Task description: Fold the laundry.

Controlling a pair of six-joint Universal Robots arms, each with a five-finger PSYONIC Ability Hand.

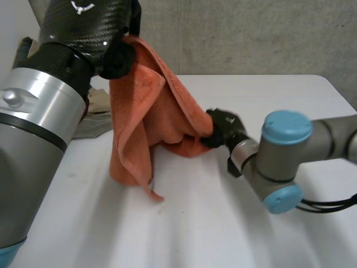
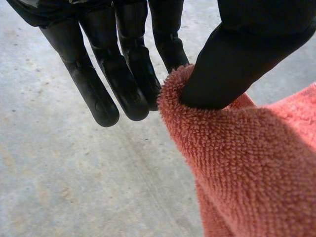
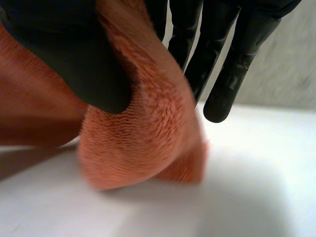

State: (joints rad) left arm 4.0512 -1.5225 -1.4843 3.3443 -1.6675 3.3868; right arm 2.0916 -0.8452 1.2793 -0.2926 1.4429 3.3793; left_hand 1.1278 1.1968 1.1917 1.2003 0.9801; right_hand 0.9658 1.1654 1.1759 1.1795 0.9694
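Orange terry towel (image 1: 139, 120) hangs bunched between the two hands, lifted high at one end, its lower folds clear of the white table (image 1: 223, 223). Left hand (image 1: 117, 58) — raised, at the towel's top edge; thumb (image 2: 232, 64) pressed onto the pile, pinching it against a straight finger, the other fingers (image 2: 106, 94) extended and free. Right hand (image 1: 221, 130) — low, near the table, at the towel's side edge; its thumb clamps a fold against the fingers, possibly a corner, but the bunching hides it. Grey-beige cloth (image 1: 96, 114) lies behind the left arm (image 1: 39, 128).
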